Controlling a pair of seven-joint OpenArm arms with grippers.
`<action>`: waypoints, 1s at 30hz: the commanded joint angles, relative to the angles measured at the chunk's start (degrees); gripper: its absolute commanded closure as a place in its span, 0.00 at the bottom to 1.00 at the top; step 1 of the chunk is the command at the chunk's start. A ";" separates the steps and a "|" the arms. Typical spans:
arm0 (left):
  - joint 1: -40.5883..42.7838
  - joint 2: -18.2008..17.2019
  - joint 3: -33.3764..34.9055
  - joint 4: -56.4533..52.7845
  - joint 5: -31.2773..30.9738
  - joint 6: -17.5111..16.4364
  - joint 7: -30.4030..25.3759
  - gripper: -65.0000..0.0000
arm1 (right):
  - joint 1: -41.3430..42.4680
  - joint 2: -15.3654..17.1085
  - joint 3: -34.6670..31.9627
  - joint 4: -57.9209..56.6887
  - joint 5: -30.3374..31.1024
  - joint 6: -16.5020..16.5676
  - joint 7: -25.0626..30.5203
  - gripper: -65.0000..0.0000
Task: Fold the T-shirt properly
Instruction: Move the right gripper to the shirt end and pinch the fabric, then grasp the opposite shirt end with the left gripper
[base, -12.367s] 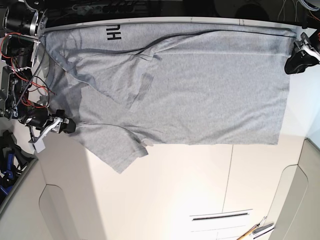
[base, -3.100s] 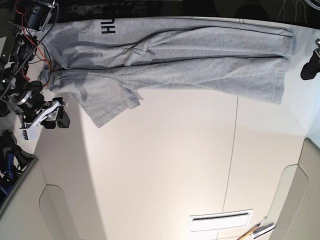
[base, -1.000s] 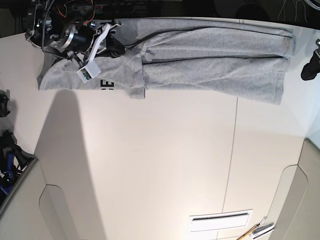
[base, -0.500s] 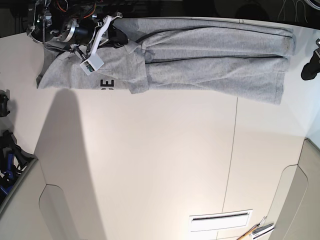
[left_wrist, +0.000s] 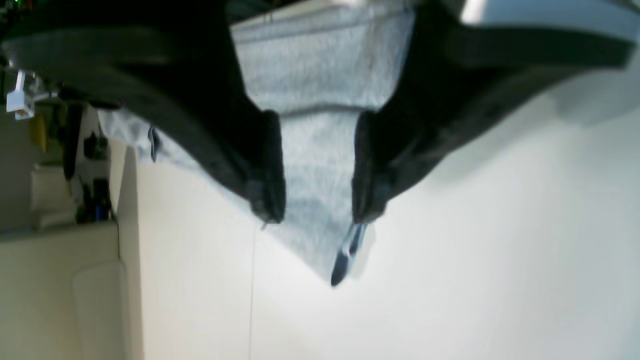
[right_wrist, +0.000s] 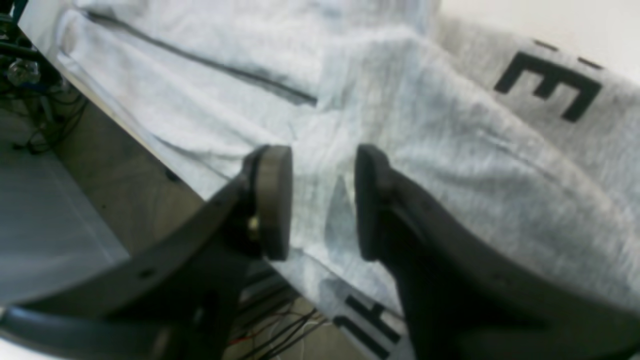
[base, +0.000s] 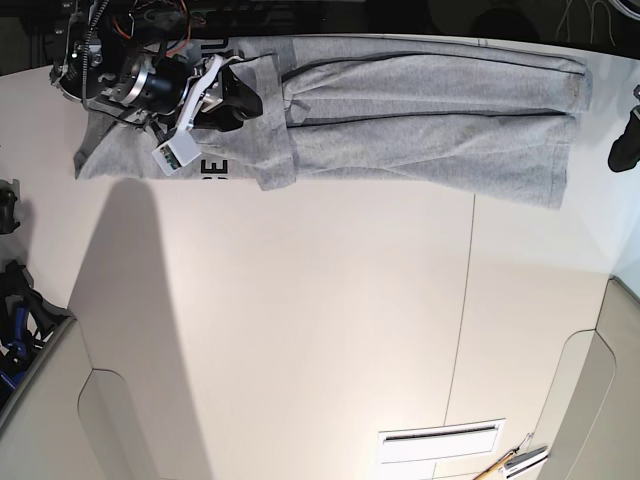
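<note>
right wrist: T-shirt (right_wrist: 450, 165) letter E | left wrist: hem corner (left_wrist: 320, 250)

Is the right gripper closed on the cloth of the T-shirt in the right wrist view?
No, the right gripper has its jaws apart, and the grey T-shirt lies flat behind the gap, not pinched.

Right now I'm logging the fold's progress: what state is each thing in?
T-shirt: folded into a long band at the table's far edge, sleeve end laid over, lettering showing.
Right tool: open, over the folded sleeve, holding nothing.
Left tool: open, over the shirt's hem corner, not gripping.
</note>
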 joint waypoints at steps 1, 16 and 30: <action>-0.13 -1.55 -0.48 0.92 0.92 -0.52 -2.23 0.54 | 0.33 0.13 0.11 1.14 1.16 0.22 1.07 0.67; -0.11 4.31 -0.31 0.79 14.95 -0.52 -9.18 0.51 | 2.23 -1.42 0.11 1.16 7.08 0.68 1.09 0.59; -0.13 5.53 -0.26 -9.05 20.11 -0.52 -16.04 0.51 | 8.68 -2.05 0.15 1.16 5.05 0.66 1.33 0.59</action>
